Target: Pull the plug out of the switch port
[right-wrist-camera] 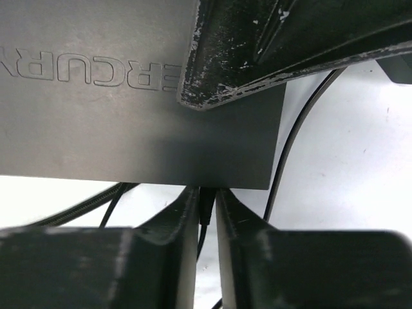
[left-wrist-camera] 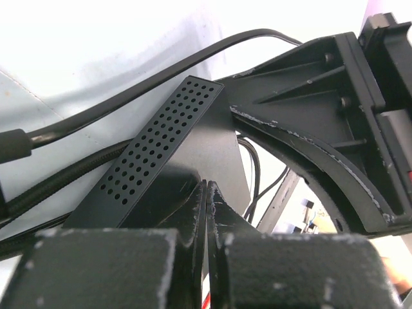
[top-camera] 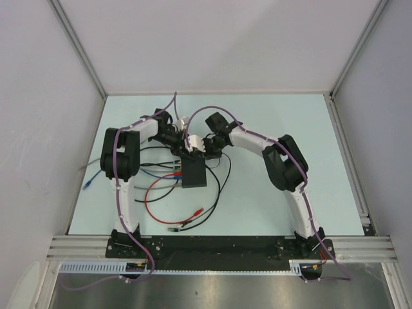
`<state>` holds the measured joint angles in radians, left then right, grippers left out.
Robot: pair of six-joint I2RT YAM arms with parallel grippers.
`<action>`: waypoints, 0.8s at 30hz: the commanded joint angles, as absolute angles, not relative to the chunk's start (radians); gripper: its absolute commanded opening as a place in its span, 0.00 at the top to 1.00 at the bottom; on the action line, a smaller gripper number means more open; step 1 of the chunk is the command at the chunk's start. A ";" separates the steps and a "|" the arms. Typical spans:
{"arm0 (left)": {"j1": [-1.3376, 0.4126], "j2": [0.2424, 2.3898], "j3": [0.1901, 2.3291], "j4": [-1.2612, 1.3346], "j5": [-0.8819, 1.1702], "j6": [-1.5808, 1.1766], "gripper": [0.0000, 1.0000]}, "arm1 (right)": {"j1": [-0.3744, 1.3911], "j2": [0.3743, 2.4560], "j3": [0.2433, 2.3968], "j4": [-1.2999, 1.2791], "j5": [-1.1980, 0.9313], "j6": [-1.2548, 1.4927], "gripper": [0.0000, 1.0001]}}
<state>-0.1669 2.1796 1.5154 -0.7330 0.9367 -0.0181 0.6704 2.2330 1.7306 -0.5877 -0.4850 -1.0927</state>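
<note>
Lying near the middle of the pale tabletop is a flat matte black rectangular switch, with both arms reaching in over its far edge. The left claw is fully closed with nothing between its fingers, and its tips rest against the switch's smooth top, just beside the perforated side wall. The right claw sits at the switch's edge, narrowed to a slit around a thin black plug that emerges from under that edge; its fingers appear to press the plug from both sides. Loose red cable and black cable curl across the tabletop on the near side of the switch.
</note>
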 commanded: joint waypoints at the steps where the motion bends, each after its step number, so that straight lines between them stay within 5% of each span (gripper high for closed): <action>1: -0.160 2.224 1.496 -0.726 0.782 0.032 1.00 | 0.680 2.221 1.782 -0.640 -0.534 -1.138 0.87; 14: -0.160 2.230 1.503 -0.729 0.779 0.032 1.00 | 0.649 2.332 1.985 -0.815 -0.569 -1.010 0.97; 24: -0.160 2.230 1.505 -0.732 0.772 0.028 1.00 | 0.681 2.172 1.631 -0.447 -0.400 -0.931 1.00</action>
